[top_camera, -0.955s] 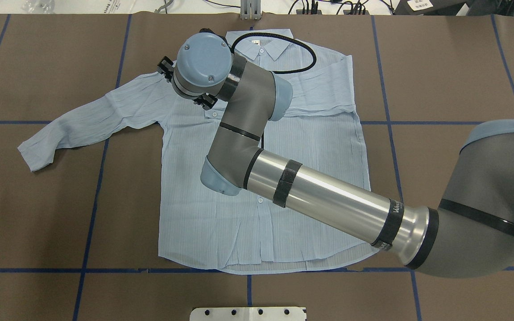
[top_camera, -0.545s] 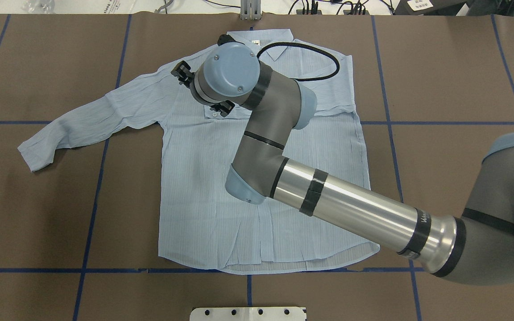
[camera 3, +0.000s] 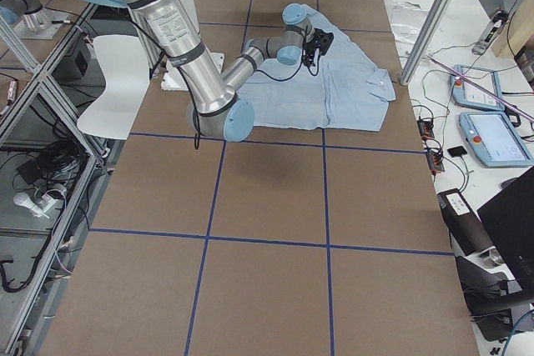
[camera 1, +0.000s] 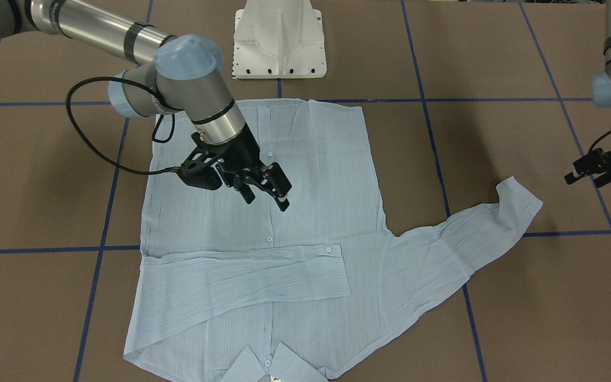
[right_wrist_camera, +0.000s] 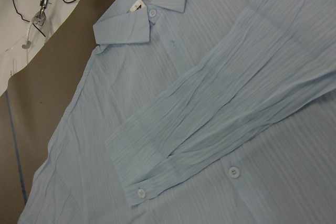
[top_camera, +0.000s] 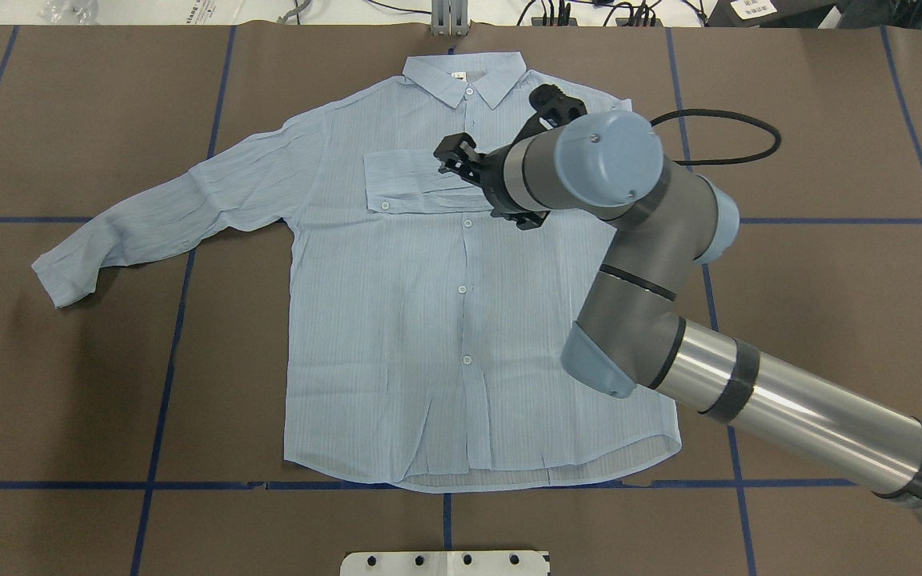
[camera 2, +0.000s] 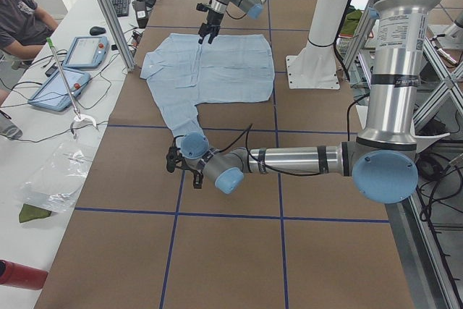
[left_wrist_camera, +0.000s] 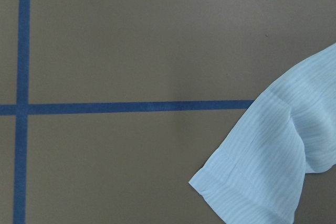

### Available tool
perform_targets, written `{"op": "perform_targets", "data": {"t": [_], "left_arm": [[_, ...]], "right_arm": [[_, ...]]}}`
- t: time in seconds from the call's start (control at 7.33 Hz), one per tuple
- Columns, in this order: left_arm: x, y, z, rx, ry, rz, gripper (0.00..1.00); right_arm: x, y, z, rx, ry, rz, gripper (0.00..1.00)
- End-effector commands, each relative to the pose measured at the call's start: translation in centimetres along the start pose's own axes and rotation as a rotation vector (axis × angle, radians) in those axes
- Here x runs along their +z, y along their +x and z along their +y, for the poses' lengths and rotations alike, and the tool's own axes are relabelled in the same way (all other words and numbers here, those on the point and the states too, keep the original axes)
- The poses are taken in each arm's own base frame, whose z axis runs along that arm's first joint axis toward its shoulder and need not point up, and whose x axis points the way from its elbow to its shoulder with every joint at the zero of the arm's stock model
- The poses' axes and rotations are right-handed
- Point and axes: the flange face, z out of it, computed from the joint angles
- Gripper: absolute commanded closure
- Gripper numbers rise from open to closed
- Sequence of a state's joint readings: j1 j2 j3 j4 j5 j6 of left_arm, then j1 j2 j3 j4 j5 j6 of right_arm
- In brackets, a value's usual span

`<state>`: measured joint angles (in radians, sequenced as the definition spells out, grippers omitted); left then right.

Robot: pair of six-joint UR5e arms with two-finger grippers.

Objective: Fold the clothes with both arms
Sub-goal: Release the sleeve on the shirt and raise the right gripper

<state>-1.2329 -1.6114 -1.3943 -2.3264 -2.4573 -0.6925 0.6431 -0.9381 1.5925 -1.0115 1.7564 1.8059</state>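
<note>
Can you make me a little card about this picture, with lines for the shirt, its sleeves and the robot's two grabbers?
shirt: pale blue, flat, buttons up, on the brown table
collar: at the end far from the robot
folded sleeve: lies across the chest
spread sleeve: stretched out sideways on the table
right gripper: over the chest, jaws open, empty
left gripper: off the shirt, near the spread sleeve's cuff; jaws open, empty

Brown table w/ blue tape grid
</note>
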Motion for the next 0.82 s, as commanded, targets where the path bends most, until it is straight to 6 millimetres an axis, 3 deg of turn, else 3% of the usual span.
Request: {"op": "perform_targets", "data": {"t": [0.0, 0.14, 0.27, 0.68], "left_arm": [[2.6, 2.2, -1.2, -0.046, 0.007, -0.033, 0.09], [3.2, 2.9, -1.4, -0.059, 0.005, -0.036, 0.11], [4.1, 3.4, -1.2, -0.056, -0.010, -0.037, 0.13], [5.7, 2.0, -1.1, -0.064, -0.010, -0.067, 0.23]], "right_arm": [[-5.6, 5.8, -5.7, -0.033, -0.040, 0.026, 0.01], [-6.7, 8.1, -7.4, -0.074, -0.050, 0.050, 0.01], [-6.6, 8.5, -7.7, -0.077, -0.046, 0.056, 0.01], [-6.3, 8.8, -7.7, -0.076, -0.047, 0.063, 0.01]]}}
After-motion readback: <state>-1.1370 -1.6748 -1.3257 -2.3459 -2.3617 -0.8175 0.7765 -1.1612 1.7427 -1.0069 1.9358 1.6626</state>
